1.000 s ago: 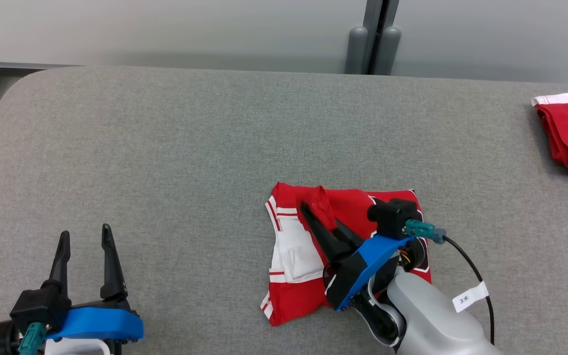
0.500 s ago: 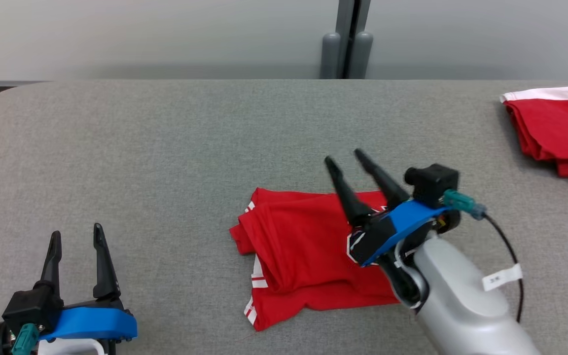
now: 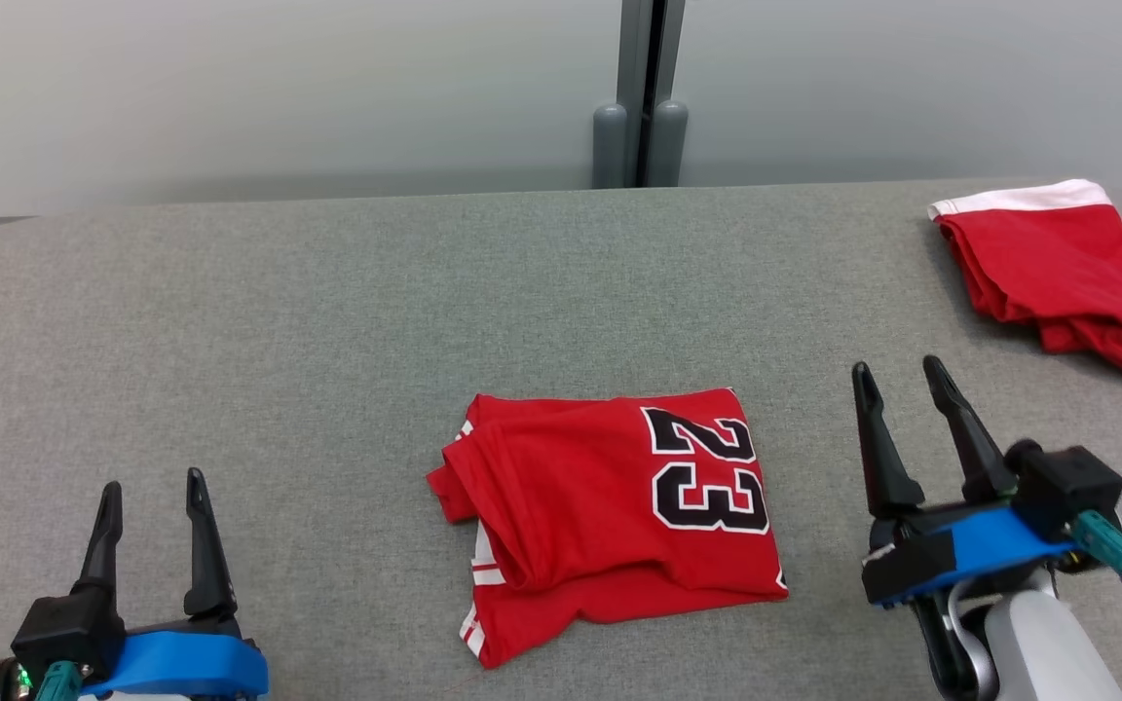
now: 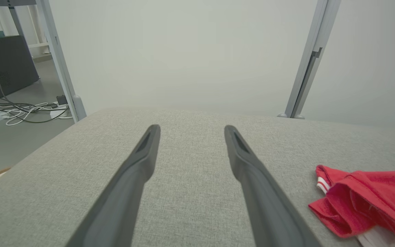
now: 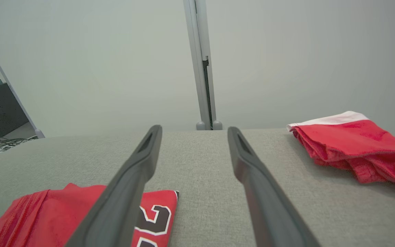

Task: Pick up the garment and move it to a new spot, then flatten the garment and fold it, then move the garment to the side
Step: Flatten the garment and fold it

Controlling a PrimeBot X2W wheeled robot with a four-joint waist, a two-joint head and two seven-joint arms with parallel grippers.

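both claws stand spread and hold nothing, the left claw (image 3: 152,481) at the near left, the right claw (image 3: 896,365) near the folded garment (image 3: 610,506), not touching. it lies free in the middle of the worktop (image 3: 327,312), seemingly ready to be moved aside.

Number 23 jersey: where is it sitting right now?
In the head view the folded red jersey lies centre-front on the grey table, between the left gripper and the right gripper, touching neither.
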